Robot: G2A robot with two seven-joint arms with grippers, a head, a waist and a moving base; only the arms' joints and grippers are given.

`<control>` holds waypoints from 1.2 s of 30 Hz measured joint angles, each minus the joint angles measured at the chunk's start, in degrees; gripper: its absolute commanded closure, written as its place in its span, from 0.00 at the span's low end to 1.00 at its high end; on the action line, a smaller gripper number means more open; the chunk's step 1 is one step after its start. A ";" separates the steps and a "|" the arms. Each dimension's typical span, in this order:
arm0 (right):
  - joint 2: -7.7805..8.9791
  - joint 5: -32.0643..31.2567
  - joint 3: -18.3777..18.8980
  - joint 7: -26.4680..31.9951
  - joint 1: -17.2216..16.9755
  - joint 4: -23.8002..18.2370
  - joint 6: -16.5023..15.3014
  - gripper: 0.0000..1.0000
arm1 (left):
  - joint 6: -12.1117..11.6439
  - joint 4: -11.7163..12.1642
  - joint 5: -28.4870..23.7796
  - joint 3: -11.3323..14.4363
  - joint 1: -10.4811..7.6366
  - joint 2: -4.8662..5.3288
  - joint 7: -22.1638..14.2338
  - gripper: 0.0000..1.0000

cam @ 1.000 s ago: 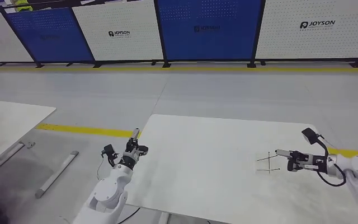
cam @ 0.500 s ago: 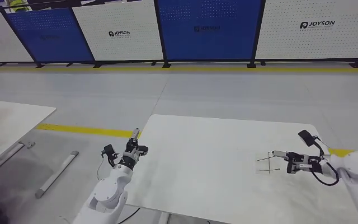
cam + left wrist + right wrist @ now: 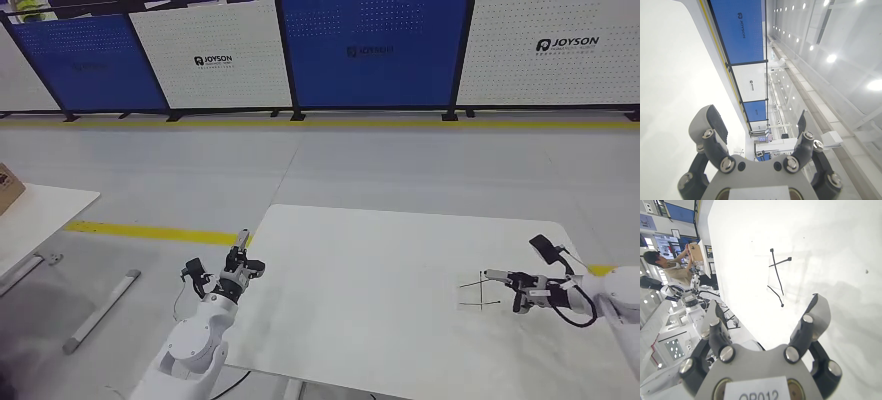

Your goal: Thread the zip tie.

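Black slender zip ties (image 3: 776, 272), square-headed, on smooth white table (image 3: 829, 237)

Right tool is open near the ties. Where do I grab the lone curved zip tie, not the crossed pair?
The curved zip tie lies flat on the table, so probably come from above, straddling the strap just behind its head, the end nearest the right tool; a crossed tie has its tail ending close by.
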 measured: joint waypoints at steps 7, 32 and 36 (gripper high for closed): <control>0.72 -0.60 0.45 5.06 -1.41 -1.24 -2.17 0.00 | 0.00 0.00 0.00 0.00 0.00 0.00 0.00 0.00; 0.76 0.13 1.16 1.22 -1.93 -1.57 3.01 0.52 | 0.00 0.00 0.00 0.00 0.00 0.00 0.00 0.00; 0.61 -0.43 0.82 0.23 -1.39 -0.71 4.49 0.56 | 0.00 0.00 0.00 0.00 0.00 0.00 0.00 0.00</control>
